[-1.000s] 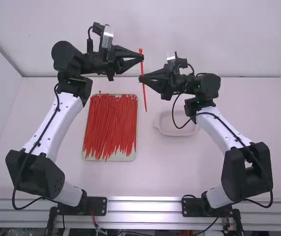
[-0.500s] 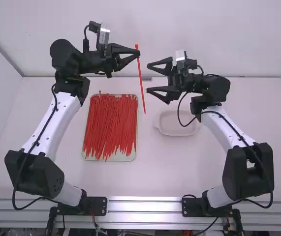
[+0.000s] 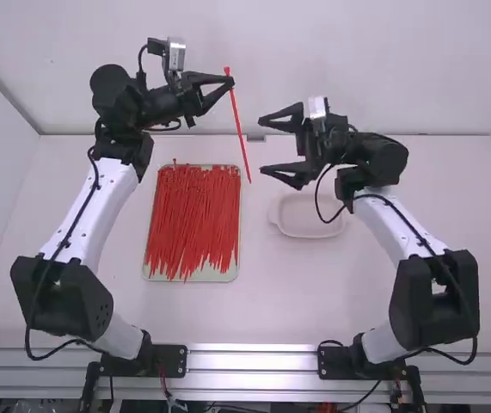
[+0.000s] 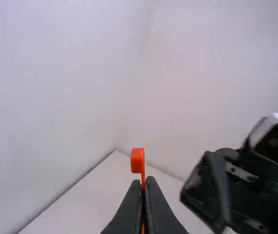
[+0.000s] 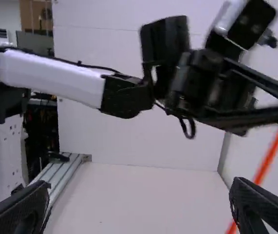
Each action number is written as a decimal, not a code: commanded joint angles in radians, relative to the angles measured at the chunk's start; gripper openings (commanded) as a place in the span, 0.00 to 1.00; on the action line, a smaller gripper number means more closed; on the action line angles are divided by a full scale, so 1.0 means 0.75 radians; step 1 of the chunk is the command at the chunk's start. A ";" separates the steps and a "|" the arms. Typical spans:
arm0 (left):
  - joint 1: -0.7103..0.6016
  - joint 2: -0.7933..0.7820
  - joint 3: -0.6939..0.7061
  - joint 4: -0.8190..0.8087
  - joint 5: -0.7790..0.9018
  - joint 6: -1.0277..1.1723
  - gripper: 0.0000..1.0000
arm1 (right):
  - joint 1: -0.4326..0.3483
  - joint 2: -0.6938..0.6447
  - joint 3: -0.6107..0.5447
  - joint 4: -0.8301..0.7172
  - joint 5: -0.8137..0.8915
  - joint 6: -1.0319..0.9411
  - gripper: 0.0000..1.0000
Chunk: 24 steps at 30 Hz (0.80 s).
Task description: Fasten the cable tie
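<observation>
Pinched tight in the left gripper (image 3: 226,83), high above the table (image 3: 297,275): one red cable tie (image 3: 237,129), held just under its head, strap slanting down toward the right. Straight and thin, with a small blocky head on top. Below, a flat tray (image 3: 233,275) heaped with loose red ties (image 3: 193,219). Just right of the held tie and apart from it, the right gripper (image 3: 262,144), spread wide, holding nothing. Beneath that, a white bowl (image 3: 284,228).

Shallow white dish (image 3: 307,217), white table (image 3: 314,280)
</observation>
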 commanded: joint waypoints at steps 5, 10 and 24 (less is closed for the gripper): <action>0.042 0.087 0.036 -0.027 -0.015 -0.073 0.02 | 0.017 0.002 0.015 -0.268 -0.034 -0.350 0.98; 0.076 0.107 0.036 -0.139 -0.014 -0.171 0.02 | -0.010 0.002 0.015 -0.434 -0.021 -0.505 0.98; 0.095 0.107 0.036 -0.311 0.145 -0.825 0.02 | -0.036 0.002 0.015 -0.206 -0.060 -0.895 0.98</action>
